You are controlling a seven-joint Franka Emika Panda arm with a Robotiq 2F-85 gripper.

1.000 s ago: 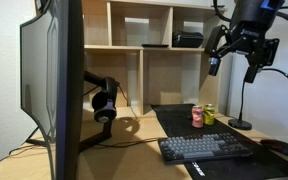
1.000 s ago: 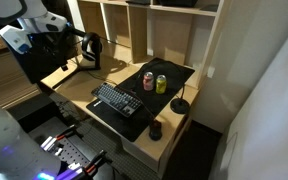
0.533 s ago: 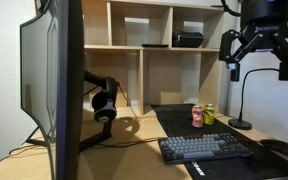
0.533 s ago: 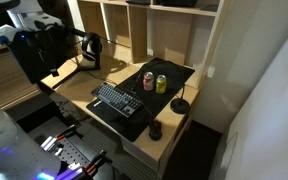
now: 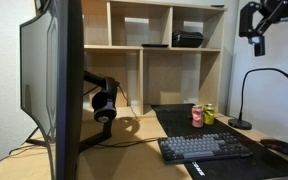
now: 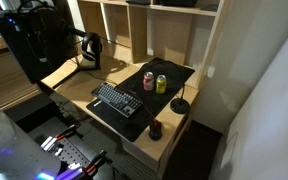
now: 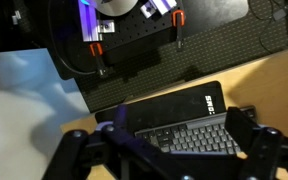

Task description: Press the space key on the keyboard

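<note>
The dark keyboard (image 5: 206,148) lies on a black desk mat (image 5: 179,122) near the desk's front edge; it also shows in the other exterior view (image 6: 119,100). My gripper (image 5: 259,25) hangs high above the desk at the frame's top corner, far from the keyboard. In the wrist view the keyboard (image 7: 189,142) sits far below, between my two spread fingers (image 7: 179,130). The gripper is open and empty. In an exterior view only part of the arm (image 6: 24,10) shows at the top edge.
Two drink cans (image 5: 202,115) (image 6: 155,82) stand on the mat behind the keyboard. A mouse (image 6: 155,130) and a gooseneck lamp (image 5: 246,95) are beside it. A large monitor (image 5: 54,90) and headphones (image 5: 104,105) stand at the desk's other end. Shelves (image 5: 154,60) rise behind.
My gripper has risen and swung sideways across the desk, now partly out of frame at the top. Nothing on the desk has moved.
</note>
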